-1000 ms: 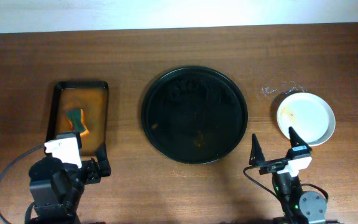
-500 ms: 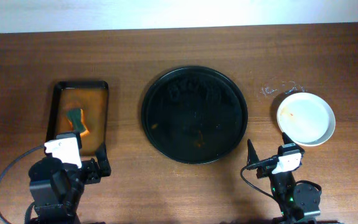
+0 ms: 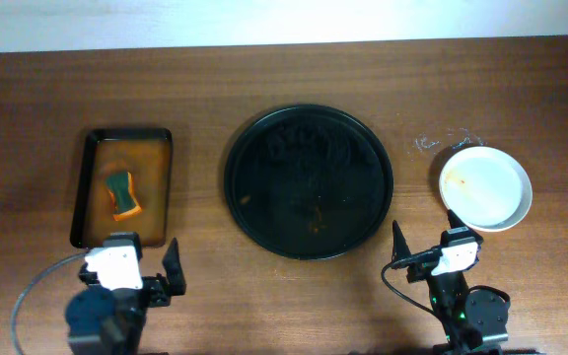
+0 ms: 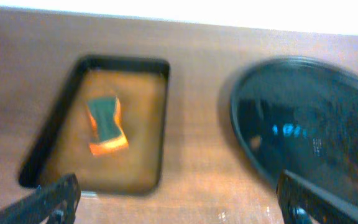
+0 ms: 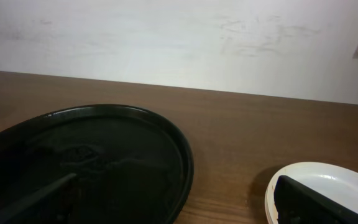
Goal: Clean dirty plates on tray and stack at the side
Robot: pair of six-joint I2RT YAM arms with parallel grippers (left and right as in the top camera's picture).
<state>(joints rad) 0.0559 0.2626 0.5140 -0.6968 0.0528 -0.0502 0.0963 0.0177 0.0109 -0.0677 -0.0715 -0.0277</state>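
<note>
**Operator:** Report the state of both grippers.

**Arm:** My left gripper [image 4: 179,186] hovers at 8 o'clock of the tray [image 3: 309,158]. Its jaws are spread wide and hold nothing. My right gripper [image 5: 176,186] hovers at 5 o'clock, also spread and empty.

**Operator:** Locate the plates.

**Arm:** The plates [image 3: 485,187] rest on the table at 3 o'clock of the tray, apart from its rim. I cannot count the stack from overhead. The tray carries no plate, only orange smears.

**Operator:** What is the procedure for this step?

**Arm:** I judge the task near its end, so I inspect first. A faint orange trace shows near the top plate's 9 o'clock edge. If it is sauce, I fetch the sponge [image 3: 121,194] from the small tray [image 3: 128,132]. I keep my right fingers off the plate rim.
</note>
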